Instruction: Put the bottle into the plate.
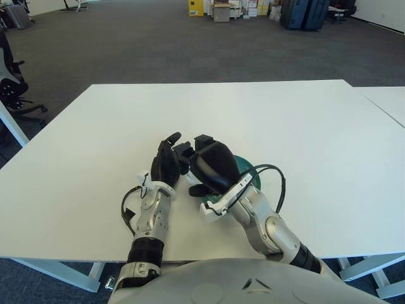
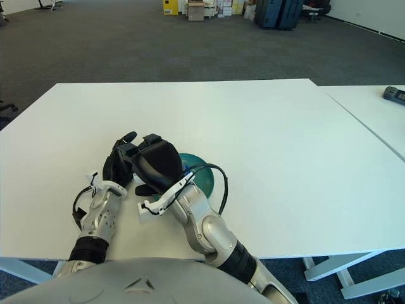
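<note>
Both hands are bunched together near the front middle of the white table (image 1: 304, 126); the right hand (image 1: 212, 166) is the one on top, its black back facing up at the camera, palm down, sitting over the near-left part of a green plate (image 1: 243, 170); only a crescent of the plate's rim peeks out to the right of that hand and a bit below it. The right forearm comes in from the lower right, angled up and to the left, with a black cable (image 1: 272, 174) looping off the wrist over the plate's right edge.

The left hand (image 1: 168, 161) is just left of the right one, pretty much touching it at the fingertips; its forearm runs nearly straight up from the bottom edge, wrist a little bent, fingers pointing away from the robot and leaning toward the right hand; one black finger (image 1: 173, 137) sticks up and out at the top.

As for the bottle: honestly can't make it out in either view; whatever is between or under the two hands is hidden by the black shells, so I can't say where it sits or whether it's on the plate. Same goes for the grip; can't tell if either hand's fingers are apart, together or clamped on anything.

Background is grey carpet (image 1: 126, 44); an office chair (image 1: 12, 76) stands at far left; boxes (image 1: 218, 9) stand along the back wall.
</note>
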Controlling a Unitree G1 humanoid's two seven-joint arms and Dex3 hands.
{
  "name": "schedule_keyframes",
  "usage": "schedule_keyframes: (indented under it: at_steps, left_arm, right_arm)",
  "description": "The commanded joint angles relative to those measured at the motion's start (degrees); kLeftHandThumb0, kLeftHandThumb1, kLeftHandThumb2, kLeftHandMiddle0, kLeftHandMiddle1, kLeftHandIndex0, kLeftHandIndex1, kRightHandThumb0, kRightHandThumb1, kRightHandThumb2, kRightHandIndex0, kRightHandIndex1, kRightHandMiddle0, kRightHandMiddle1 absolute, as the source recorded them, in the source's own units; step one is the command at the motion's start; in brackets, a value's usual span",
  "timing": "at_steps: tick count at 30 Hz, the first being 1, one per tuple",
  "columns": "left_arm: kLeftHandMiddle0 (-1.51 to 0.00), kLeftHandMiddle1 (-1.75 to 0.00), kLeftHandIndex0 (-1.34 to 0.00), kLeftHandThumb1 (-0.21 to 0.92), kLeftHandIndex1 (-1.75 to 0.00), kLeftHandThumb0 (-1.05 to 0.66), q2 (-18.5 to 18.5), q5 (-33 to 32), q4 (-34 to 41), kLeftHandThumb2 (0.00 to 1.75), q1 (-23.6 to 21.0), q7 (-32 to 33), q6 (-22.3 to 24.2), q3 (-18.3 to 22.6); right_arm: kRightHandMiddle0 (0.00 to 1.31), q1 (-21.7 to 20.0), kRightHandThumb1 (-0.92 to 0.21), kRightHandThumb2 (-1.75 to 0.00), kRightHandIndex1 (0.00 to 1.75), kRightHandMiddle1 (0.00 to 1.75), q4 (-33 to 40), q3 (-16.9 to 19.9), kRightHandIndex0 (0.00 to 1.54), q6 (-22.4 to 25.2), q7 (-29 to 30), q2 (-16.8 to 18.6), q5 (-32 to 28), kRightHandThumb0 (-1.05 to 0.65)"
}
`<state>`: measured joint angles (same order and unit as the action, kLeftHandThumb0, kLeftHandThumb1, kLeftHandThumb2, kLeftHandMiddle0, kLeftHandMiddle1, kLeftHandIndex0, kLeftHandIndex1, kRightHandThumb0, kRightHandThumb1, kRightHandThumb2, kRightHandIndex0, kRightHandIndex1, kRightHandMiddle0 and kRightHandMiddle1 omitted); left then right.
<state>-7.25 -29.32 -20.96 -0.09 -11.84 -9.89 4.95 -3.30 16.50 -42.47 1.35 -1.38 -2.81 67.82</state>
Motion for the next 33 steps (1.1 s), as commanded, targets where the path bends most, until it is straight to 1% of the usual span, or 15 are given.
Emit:
schedule_keyframes:
  at_steps: [1, 6, 10, 16, 20, 21, 22, 23, 24, 25, 26, 27, 28, 31, 33]
  left_arm:
    - [-0.23, -0.53, -0.07, 0.92, -1.16, -0.63, -5.6, -0.6, -0.1, 1.13, 0.8, -0.1, 0.6, -0.3]
    - [-0.24, -0.54, -0.08, 0.92, -1.17, -0.62, -4.5, 1.4, -1.3, 1.13, 0.0, 0.6, -0.2, -0.8]
    - [-0.26, -0.56, -0.11, 0.92, -1.19, -0.61, -3.6, 2.2, -4.9, 1.12, -4.1, 2.6, 0.7, 0.4]
    - [-0.33, -0.68, -0.32, 0.92, -1.32, -0.56, -4.7, -0.1, -7.3, 0.98, -8.3, 7.3, 5.4, 2.8]
    - [-0.36, -0.84, -0.42, 0.92, -1.42, -0.53, -6.6, -1.7, -7.4, 0.88, -9.6, 8.9, 6.2, 3.6]
    - [-0.36, -0.86, -0.43, 0.92, -1.43, -0.52, 0.7, 17.9, -0.7, 0.86, -6.9, 15.3, 7.8, -6.1]
    - [-0.3, -0.87, -0.35, 0.88, -1.41, -0.51, 6.4, 32.6, 4.4, 0.91, -4.9, 20.1, 9.0, -13.5]
    - [-0.2, -0.9, -0.22, 0.8, -1.38, -0.48, 11.2, 54.2, 0.4, 1.0, -6.6, 35.0, 18.0, -27.5]
    - [-0.17, -0.92, -0.18, 0.83, -1.36, -0.52, 11.3, 67.0, -12.3, 0.99, -10.7, 53.7, 26.6, -39.0]
    - [-0.15, -0.93, -0.14, 0.85, -1.38, -0.56, 9.8, 72.4, -22.6, 0.93, -14.0, 65.7, 32.2, -45.0]
    - [-0.16, -0.9, -0.13, 0.87, -1.42, -0.57, 8.8, 75.3, -28.7, 0.86, -15.8, 72.7, 35.3, -48.2]
    - [-0.17, -0.89, -0.12, 0.88, -1.44, -0.58, 10.1, 75.7, -28.9, 0.84, -15.5, 73.6, 33.5, -47.4]
    - [-0.15, -0.85, -0.16, 0.9, -1.59, -0.47, 11.6, 76.2, -27.5, 0.68, -14.9, 72.9, 31.8, -46.4]
    - [-0.08, -0.69, -0.18, 0.91, -1.68, -0.4, 15.3, 77.0, -25.8, 0.59, -13.7, 70.2, 28.0, -44.8]
    - [-0.03, -0.39, -0.07, 0.92, -0.97, -0.6, 18.5, 77.7, -26.0, 0.71, -12.8, 69.8, 25.4, -44.2]
  right_arm:
    - [0.6, -1.1, -0.03, -1.65, 1.74, 1.75, -0.8, 0.8, 0.83, 0.8, 3.1, 0.4, 1.9, 0.0]
    - [0.61, -1.3, -0.01, -1.66, 1.73, 1.75, -2.2, 1.0, 0.85, 1.7, 5.6, 0.6, 3.1, 0.0]
    - [0.61, -1.7, -0.01, -1.67, 1.73, 1.75, -3.5, 1.3, 0.85, 2.3, 6.8, 0.9, 2.9, 0.0]
    - [0.68, -2.5, 0.06, -1.73, 1.74, 1.72, -5.1, 2.5, 0.89, 2.3, 9.4, 1.0, 1.8, -0.01]
    - [0.68, -3.3, -0.06, -1.55, 1.75, 1.55, -6.5, 3.6, 0.81, 1.2, 11.4, 0.3, 0.5, -0.01]
    - [0.67, -4.1, -0.09, -1.51, 1.75, 1.52, -7.6, 4.6, 0.79, 0.3, 12.0, -0.5, -0.4, -0.02]
    - [0.63, -4.8, -0.17, -1.43, 1.75, 1.57, -8.4, 5.2, 0.74, -0.3, 12.5, -1.1, -1.0, -0.1]
    - [0.56, -5.6, -0.3, -1.28, 1.75, 1.63, -9.1, 5.8, 0.66, -0.8, 12.5, -1.7, -1.3, -0.22]
    - [0.48, -6.3, -0.4, -1.18, 1.75, 1.64, -9.5, 6.1, 0.54, -0.9, 12.2, -2.3, -1.2, -0.35]
    - [0.34, -6.7, -0.57, -0.96, 1.65, 1.6, -9.7, 6.2, 0.36, -0.9, 11.9, -2.6, -1.0, -0.56]
    - [0.24, -6.9, -0.69, -0.79, 1.48, 1.53, -9.8, 6.2, 0.25, -0.9, 11.7, -2.7, -0.8, -0.7]
    - [0.21, -7.1, -0.74, -0.73, 1.41, 1.5, -9.7, 6.0, 0.21, -0.8, 11.3, -2.9, -0.5, -0.75]
    - [0.11, -7.2, -0.83, -0.63, 1.15, 1.38, -9.6, 5.9, 0.11, -0.7, 11.0, -3.0, -0.3, -0.87]
    - [0.04, -7.4, -0.88, -0.58, 0.89, 1.2, -8.8, 5.6, 0.05, -0.3, 9.0, -3.5, 0.2, -0.95]
    - [0.02, -7.1, -0.91, -0.62, 0.54, 0.93, -7.4, 6.0, 0.02, 0.2, 6.2, -3.5, -0.6, -1.0]
